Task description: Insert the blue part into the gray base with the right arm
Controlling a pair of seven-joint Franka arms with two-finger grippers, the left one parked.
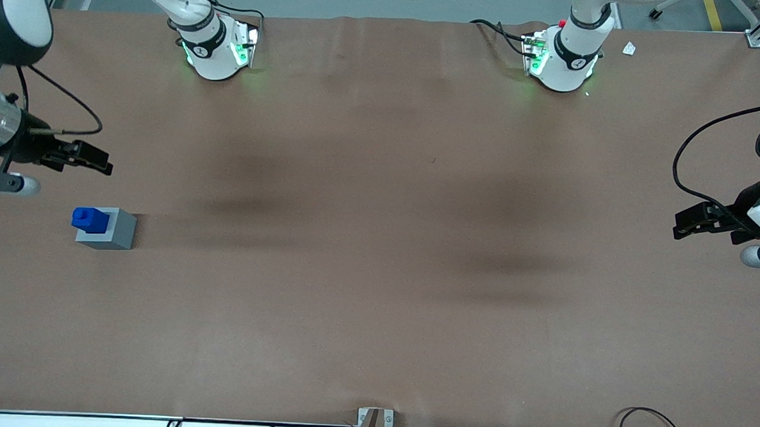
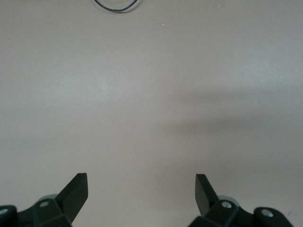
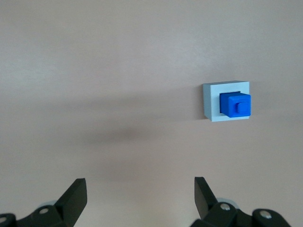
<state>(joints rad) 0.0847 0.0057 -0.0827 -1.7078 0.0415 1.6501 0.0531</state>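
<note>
Already the blue part point(image 1: 90, 219) sits in the gray base point(image 1: 111, 232); no lettering is legible. The wrist view shows the pincer point(image 3: 140, 196) spread wide and empty above the tabletop point(image 1: 377, 271).

Blue part point(image 1: 90, 219) upright in gray base point(image 1: 113, 235)

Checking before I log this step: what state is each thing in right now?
blue part: seated upright in the gray base, stepped top sticking out, not held.
gray base: resting on the table, its recess filled.
right arm's tool: open, empty, raised clear of both parts, nearer to the front camera than they are.
</note>
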